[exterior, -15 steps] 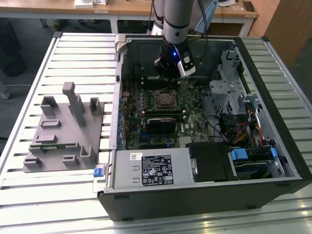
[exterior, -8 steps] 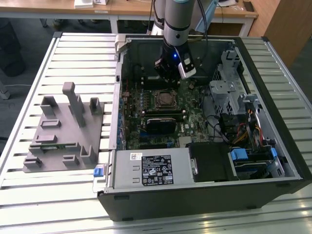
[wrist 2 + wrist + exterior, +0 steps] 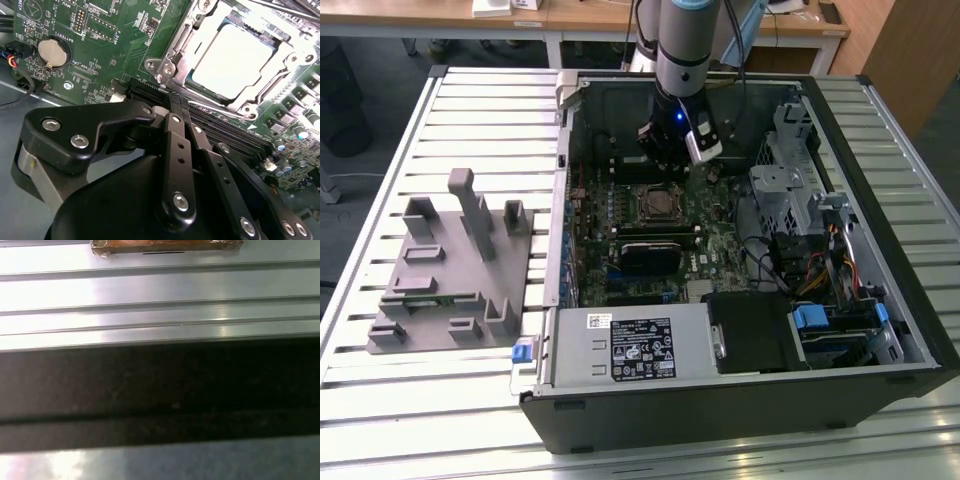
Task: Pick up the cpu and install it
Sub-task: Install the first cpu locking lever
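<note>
Cpu (image 3: 232,62) is sitting in the motherboard socket (image 3: 176,45) — pale silver top facing up, metal retention frame lying around its edges, so by the look of it the chip is already seated flat where it belongs. Gripper (image 3: 672,160) is hanging inside the open computer case (image 3: 880,300) just beyond the socket, toward the case's rear wall, arm coming straight down from above — likely because the case is lying on its side and the board is reachable only from the top. Second wrist view is showing black linkage bars (image 3: 175,165) of the gripper converging toward a point near the socket's edge; fingertips are hidden there, so cannot tell whether they are spread or pressed together, and nothing is visibly pinched. Grey plastic fixture (image 3: 450,270) is resting on the slatted counter (image 3: 380,420), well apart from the socket, outside the case wall. Silver box with white label (image 3: 630,345) is sitting at the case's near edge, away from the socket.
</note>
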`<state>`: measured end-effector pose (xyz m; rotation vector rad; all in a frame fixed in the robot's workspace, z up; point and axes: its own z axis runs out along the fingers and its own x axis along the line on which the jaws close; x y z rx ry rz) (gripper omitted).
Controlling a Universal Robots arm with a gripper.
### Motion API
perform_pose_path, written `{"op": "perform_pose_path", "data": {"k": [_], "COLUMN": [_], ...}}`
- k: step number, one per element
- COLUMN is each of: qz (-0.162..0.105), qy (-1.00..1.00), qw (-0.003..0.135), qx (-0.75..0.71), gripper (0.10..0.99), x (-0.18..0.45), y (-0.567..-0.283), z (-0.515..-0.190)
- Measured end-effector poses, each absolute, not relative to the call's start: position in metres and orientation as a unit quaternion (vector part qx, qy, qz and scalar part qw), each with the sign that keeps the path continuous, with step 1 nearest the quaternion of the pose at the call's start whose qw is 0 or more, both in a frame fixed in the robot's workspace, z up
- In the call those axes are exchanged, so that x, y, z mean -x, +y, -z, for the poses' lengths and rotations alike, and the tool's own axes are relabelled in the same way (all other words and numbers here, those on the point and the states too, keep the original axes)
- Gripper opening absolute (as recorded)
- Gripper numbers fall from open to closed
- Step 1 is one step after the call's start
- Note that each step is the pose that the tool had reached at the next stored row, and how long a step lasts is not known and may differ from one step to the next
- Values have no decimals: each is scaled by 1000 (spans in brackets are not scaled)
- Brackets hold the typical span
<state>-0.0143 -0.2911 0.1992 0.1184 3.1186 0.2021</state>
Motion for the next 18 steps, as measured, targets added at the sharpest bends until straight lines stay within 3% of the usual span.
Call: {"op": "perform_pose_path", "data": {"k": [18], "qz": [-60], "qy": [997], "qw": [7], "qx": [-38], "gripper": [106], "x": [14], "y": [-291], "z": [-200]}}
